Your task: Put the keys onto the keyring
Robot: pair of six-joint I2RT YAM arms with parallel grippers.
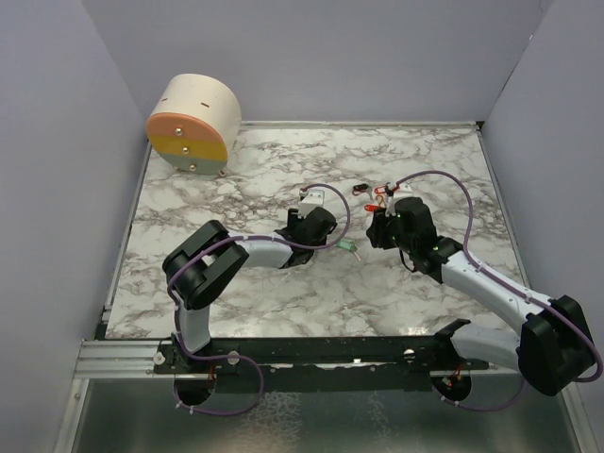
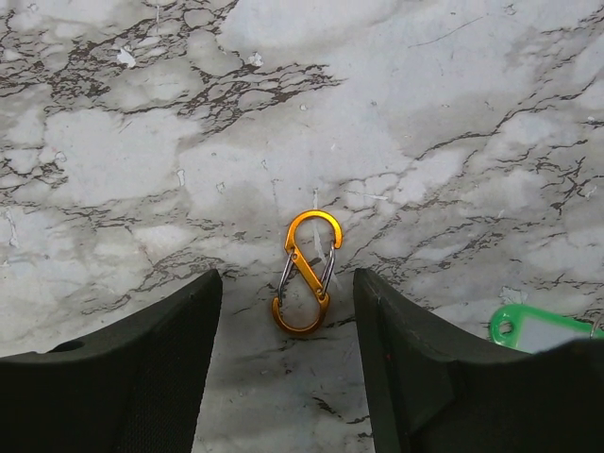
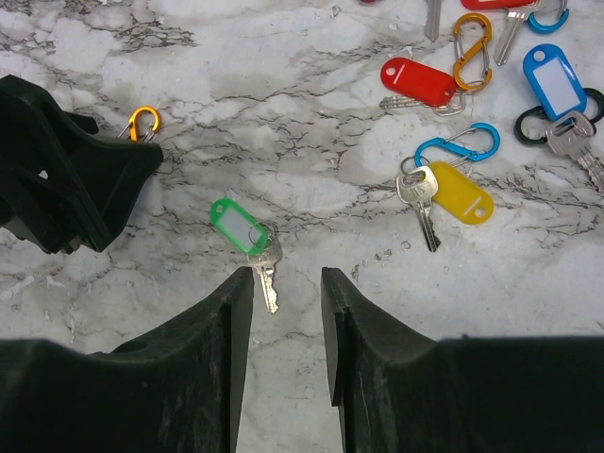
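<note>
The left gripper [image 2: 288,281] hangs low over the white marble-patterned table [image 2: 453,113] with its black jaws parted and holding nothing. Between them lies the orange S-shaped metal carabiner [image 2: 308,272], flat on the stone and touching neither finger. The straddle looks deliberate: this clip serves as the keyring, and it sits roughly centred in the gap and lengthwise along the fingers, so a squeeze would catch it across its narrow waist.

Near it lies the small silver key with the green plastic tag [image 3: 243,226], also flat on the table. Its tag points away from the right gripper [image 3: 286,278] and its blade points toward it. This gripper's jaws also stand apart, with a narrower gap and nothing in it, and the blade's tip lies just ahead of the left fingertip. I read that line-up as an approach to pinch the key by its blade, which would leave the tag end free to meet the clip.

In the right wrist view the left gripper's body hides most of the orange clip, and only one loop shows.

The other keys lie in a loose cluster farther out, well apart from the green one — a red-tagged key [image 3: 418,82], a yellow-tagged key [image 3: 460,193] beside a blue wire carabiner [image 3: 462,143], and a blue-tagged key [image 3: 557,80].

Neither piece is lifted yet. Thin metal lying flat on hard stone may skid out from under closing fingers.
</note>
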